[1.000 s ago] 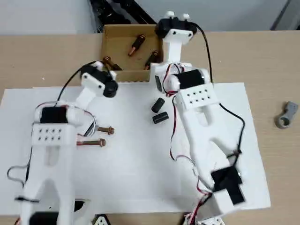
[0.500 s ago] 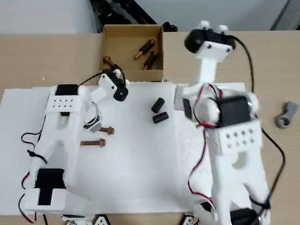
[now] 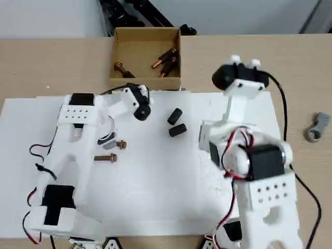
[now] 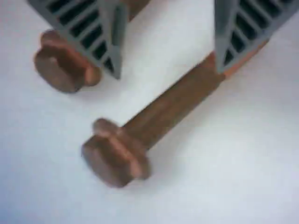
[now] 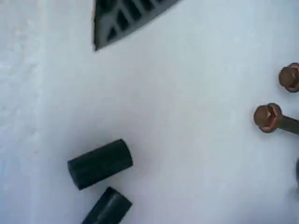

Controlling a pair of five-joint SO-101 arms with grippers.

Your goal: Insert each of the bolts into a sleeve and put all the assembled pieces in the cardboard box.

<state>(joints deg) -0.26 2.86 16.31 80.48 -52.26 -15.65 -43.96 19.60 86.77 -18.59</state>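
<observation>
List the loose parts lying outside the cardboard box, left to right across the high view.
Pair of copper hex-head bolts on the white sheet → pair of short black cylindrical sleeves → small grey metal piece on the bare wooden table. Within each pair, the order is unclear.

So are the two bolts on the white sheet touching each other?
Apart. The high view shows bare white sheet between one bolt and the other bolt; the right wrist view shows a gap between their heads too.
</observation>
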